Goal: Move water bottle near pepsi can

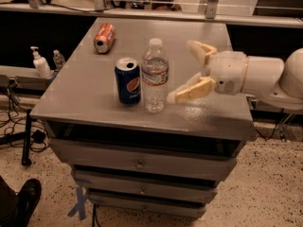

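The gripper (182, 71) gapes beside water bottle (155, 77) by pepsi can (128, 82).

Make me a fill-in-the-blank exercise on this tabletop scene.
1. The water bottle stands upright right beside the pepsi can, and its cap is coloured ____.
2. Farther back, the orange can lies on its ____.
3. The gripper hovers next to the water bottle with its jaws ____.

Missing words: white; side; open.
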`<action>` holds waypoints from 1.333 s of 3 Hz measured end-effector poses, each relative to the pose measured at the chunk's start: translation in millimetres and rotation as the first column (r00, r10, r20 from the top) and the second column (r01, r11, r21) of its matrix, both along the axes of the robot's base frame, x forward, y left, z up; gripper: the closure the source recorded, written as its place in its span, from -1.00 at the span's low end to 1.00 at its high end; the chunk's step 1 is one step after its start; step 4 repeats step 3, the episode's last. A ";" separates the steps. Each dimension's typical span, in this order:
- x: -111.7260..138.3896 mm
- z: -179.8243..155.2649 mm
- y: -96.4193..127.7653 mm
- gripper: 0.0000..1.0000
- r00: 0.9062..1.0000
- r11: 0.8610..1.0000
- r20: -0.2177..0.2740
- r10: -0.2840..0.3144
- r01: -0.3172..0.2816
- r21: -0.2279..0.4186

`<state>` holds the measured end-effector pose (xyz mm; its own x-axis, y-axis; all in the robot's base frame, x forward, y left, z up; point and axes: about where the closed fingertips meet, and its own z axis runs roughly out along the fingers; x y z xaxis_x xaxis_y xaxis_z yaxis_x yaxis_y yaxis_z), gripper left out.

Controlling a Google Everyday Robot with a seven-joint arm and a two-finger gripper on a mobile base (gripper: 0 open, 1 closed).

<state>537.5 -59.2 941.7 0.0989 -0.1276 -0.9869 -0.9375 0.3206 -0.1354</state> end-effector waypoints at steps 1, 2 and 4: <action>0.4 50.0 -48.1 -1.00 0.994 0.997 0.098 -0.052 0.057 -0.052; -3.5 89.7 -98.9 -1.00 0.972 0.980 0.173 -0.159 0.177 -0.090; -3.8 94.6 -104.8 -1.00 0.968 0.978 0.182 -0.172 0.190 -0.090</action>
